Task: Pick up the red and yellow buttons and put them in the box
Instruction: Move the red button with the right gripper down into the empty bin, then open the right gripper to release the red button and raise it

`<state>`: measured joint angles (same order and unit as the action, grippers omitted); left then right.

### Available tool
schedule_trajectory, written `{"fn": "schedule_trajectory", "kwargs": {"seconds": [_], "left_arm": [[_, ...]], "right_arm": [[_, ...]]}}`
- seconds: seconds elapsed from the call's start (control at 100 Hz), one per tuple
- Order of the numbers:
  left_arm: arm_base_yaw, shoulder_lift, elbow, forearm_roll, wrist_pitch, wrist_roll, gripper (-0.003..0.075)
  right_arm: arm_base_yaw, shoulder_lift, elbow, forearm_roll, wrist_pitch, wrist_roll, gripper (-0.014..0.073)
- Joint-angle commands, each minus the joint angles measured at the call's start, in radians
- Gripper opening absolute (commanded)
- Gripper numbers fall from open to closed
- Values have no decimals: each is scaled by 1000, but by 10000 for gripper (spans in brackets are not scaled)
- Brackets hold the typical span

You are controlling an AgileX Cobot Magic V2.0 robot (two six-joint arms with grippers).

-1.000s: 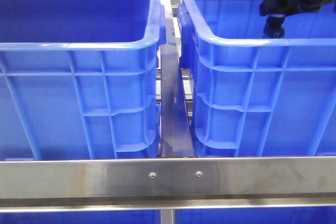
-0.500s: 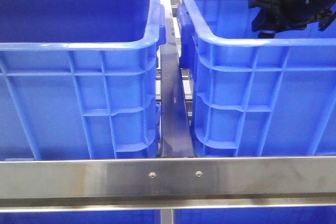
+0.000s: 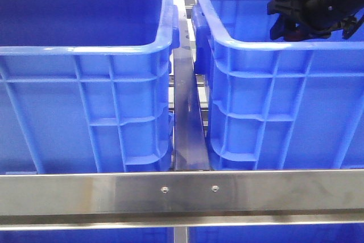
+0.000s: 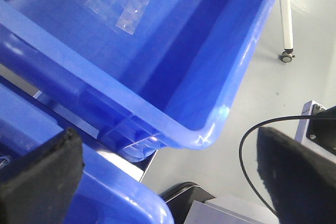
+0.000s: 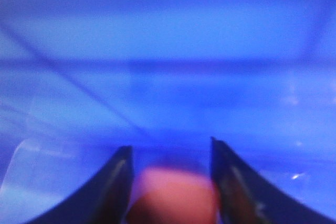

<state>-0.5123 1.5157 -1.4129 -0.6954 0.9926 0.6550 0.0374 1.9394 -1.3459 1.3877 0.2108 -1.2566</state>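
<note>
I see my right gripper clamped on the red button, which sits blurred between its two dark fingers. That gripper hangs inside the right blue crate, just above its near rim. My left gripper stands spread wide, holding nothing, over another crate's corner.

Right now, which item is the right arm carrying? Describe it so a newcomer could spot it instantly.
Start at the right-hand blue crate of the two in the front view. Above its near rim hangs the black right gripper, and the red button sits pinched between its jaws. It is the only small, rounded, reddish thing among all the blue plastic.
</note>
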Motion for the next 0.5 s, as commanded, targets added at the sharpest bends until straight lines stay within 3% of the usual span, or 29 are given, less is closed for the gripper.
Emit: {"fn": "schedule_trajectory", "kwargs": {"seconds": [0.0,0.32,0.49], "left_arm": [[-9,-45,-30,-46,-26,1,617],[-9,-45,-30,-44,-26,1,617],[-9,-45,-30,-44,-18,1,617]], "right_arm": [[-2,-53,-30,16,12,-11,427],[-3,-95,-30,14,32,-11,427],[-3,-167,-13,-52,52,-11,427]]}}
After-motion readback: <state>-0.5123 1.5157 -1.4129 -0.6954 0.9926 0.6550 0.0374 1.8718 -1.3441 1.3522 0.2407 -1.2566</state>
